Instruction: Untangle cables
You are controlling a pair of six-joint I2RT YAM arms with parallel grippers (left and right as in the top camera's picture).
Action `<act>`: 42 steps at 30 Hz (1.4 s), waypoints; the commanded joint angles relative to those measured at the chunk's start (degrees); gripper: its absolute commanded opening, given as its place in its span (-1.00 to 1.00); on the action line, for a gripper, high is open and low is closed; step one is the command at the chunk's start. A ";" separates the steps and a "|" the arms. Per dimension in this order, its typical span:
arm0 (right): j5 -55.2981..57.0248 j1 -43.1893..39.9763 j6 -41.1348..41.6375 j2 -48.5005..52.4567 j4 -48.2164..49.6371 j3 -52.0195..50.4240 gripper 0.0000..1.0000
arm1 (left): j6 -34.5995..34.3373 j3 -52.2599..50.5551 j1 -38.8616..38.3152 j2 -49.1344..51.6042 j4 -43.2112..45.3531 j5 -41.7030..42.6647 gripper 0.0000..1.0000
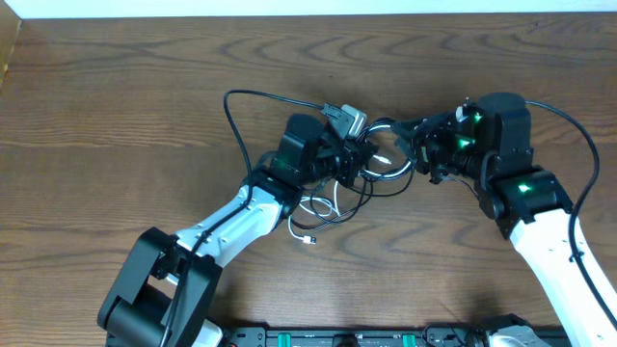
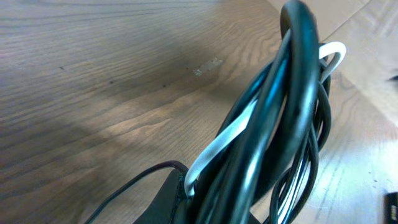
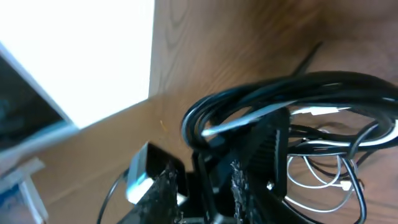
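Starting at the near edge of the table, both arms reach inward from their bases and meet at mid-table.

Nearest of the task items is a slack white cable. It lies in loose loops on the wood just beside the left forearm, and its small plug points toward the near edge.

Beyond it, the cables are bunched in a tight black-and-white coil between the two tools.

Left gripper: set against the coil's left side. The left wrist view is filled with black strands and one white strand running up past the lens. The fingers are hidden, so whether it is clamped cannot be determined.

Right gripper: set against the coil's right side. The right wrist view shows its ribbed pads closing on the bend of the bundle. Black strands and one white strand arch across them, and thinner white loops lie on the wood behind.

Farther out, a grey wrist camera is mounted on the far side of the left gripper. A black wire arcs from the left arm toward the far side of the table.
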 commanded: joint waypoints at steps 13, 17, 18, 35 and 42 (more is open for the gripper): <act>1.22 0.50 5.03 7.15 4.28 0.28 -0.49 | 2.01 0.04 -0.55 -0.61 0.92 -3.43 -0.85; 1.81 0.50 5.03 7.54 5.16 0.28 -0.55 | 2.64 0.04 -0.57 -0.61 0.92 -3.43 -0.85; 2.16 0.50 5.03 7.56 5.18 0.28 -0.57 | 2.82 0.04 -0.59 -0.61 0.92 -3.43 -0.85; 2.01 1.49 -15.23 9.07 2.40 0.26 -0.97 | 2.82 0.04 -0.59 -0.63 1.07 -5.44 -0.85; 7.56 1.03 -28.61 5.29 -11.19 0.28 -0.97 | 2.82 0.04 -0.57 -0.63 0.90 -12.87 -0.84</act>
